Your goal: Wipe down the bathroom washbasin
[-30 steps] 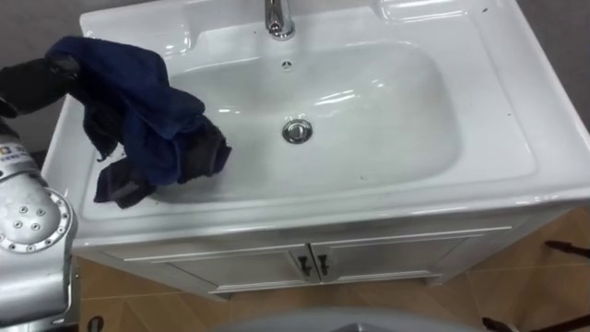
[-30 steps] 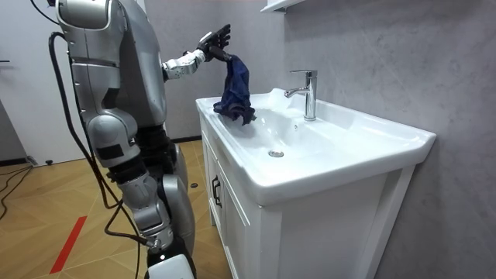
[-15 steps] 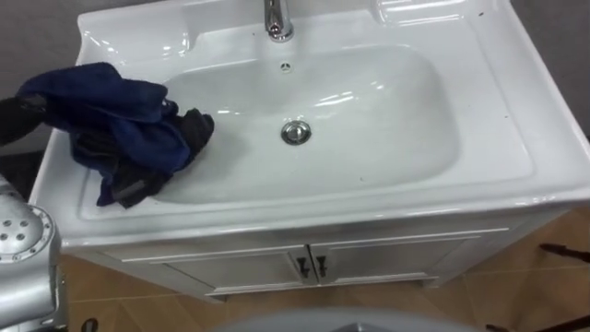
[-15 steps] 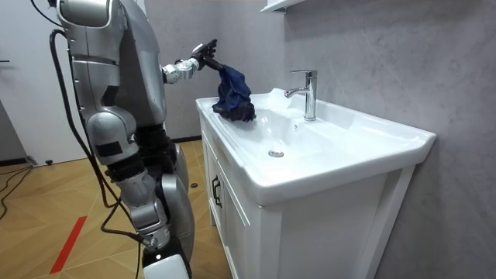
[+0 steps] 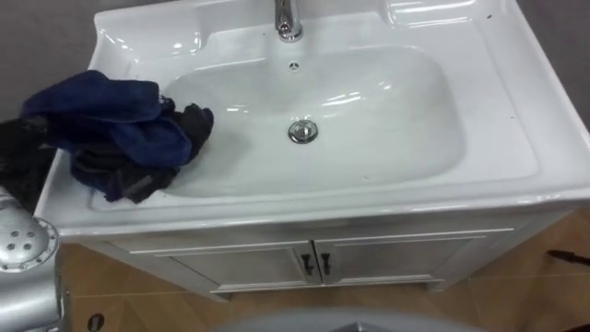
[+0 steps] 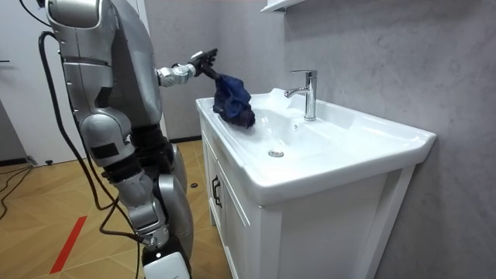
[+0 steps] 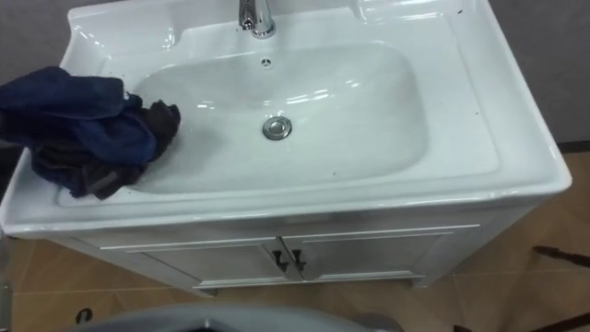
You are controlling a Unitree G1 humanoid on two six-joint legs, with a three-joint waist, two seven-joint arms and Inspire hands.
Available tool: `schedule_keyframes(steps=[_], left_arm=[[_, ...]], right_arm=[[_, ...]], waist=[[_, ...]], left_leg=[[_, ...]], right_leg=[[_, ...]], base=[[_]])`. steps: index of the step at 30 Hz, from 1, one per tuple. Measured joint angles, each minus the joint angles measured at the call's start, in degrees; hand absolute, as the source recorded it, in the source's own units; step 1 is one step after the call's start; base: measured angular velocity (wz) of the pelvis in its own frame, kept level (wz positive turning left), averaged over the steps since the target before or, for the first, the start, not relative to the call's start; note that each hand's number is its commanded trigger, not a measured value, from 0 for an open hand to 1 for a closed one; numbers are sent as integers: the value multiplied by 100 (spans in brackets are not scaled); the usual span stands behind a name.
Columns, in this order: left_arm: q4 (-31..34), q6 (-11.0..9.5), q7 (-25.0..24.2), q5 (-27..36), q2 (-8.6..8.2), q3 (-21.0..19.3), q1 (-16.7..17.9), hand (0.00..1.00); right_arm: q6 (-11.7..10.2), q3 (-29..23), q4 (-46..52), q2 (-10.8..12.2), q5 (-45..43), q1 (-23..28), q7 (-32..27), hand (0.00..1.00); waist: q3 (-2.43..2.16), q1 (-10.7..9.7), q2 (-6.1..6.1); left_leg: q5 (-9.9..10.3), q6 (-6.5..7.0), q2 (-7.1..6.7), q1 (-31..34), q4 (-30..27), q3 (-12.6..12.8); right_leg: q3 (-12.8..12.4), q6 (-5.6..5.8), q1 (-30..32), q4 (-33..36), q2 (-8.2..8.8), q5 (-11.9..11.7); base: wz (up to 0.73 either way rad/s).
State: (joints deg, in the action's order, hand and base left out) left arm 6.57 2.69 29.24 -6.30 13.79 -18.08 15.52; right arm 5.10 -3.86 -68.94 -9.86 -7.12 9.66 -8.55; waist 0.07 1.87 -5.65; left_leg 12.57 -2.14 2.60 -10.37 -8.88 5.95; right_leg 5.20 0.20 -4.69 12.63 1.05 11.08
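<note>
A dark blue cloth (image 5: 115,136) lies bunched on the left rim of the white basin (image 5: 387,157), with one dark corner hanging into the bowl. My left hand (image 5: 17,152) is at the cloth's outer end, just off the basin's left edge, with its fingers open. In the room view this hand (image 6: 201,60) reaches from my side to the top of the cloth (image 6: 232,99) at the far end of the basin (image 6: 341,151). The bowl is bare around the drain (image 5: 302,132).
A chrome tap (image 5: 289,18) stands at the back of the bowl, in the middle. Below the basin is a white cabinet with two door handles (image 5: 313,264). A grey wall runs behind it, and the floor is wood. I stand in front of the basin's middle.
The cloth hung from my raised left hand over the bowl's left side. It has come down and outward, and now lies heaped on the left rim. My hand has moved left.
</note>
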Motion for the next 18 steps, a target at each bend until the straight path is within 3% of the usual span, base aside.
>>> schedule_keyframes(steps=[8, 13, 18], left_arm=[[-544, 0, -743, -566, -54, 1059, 176, 0], [-828, 0, -1045, -567, -55, 1381, 176, 0], [-892, 1, -1401, -566, -55, 1397, 177, 0]], right_arm=[[-9, 37, -4, -14, -17, -63, 23, 0], [-74, 35, 12, -16, -3, -77, 166, 0], [-142, 34, 13, -20, 5, -94, 183, 0]], waist=[[-4, -187, 58], [-5, -243, 86], [-2, -312, 120]], left_leg=[[1, 1, 0, 81, -60, -13], [-1, 4, -1, 81, -60, 3], [-4, 8, 0, 69, -57, 4]], right_leg=[[62, -1, -10, 4, 17, 3], [63, -1, -4, 8, 19, 3], [64, -1, -27, 0, 16, 2]], base=[[5], [0], [0]])
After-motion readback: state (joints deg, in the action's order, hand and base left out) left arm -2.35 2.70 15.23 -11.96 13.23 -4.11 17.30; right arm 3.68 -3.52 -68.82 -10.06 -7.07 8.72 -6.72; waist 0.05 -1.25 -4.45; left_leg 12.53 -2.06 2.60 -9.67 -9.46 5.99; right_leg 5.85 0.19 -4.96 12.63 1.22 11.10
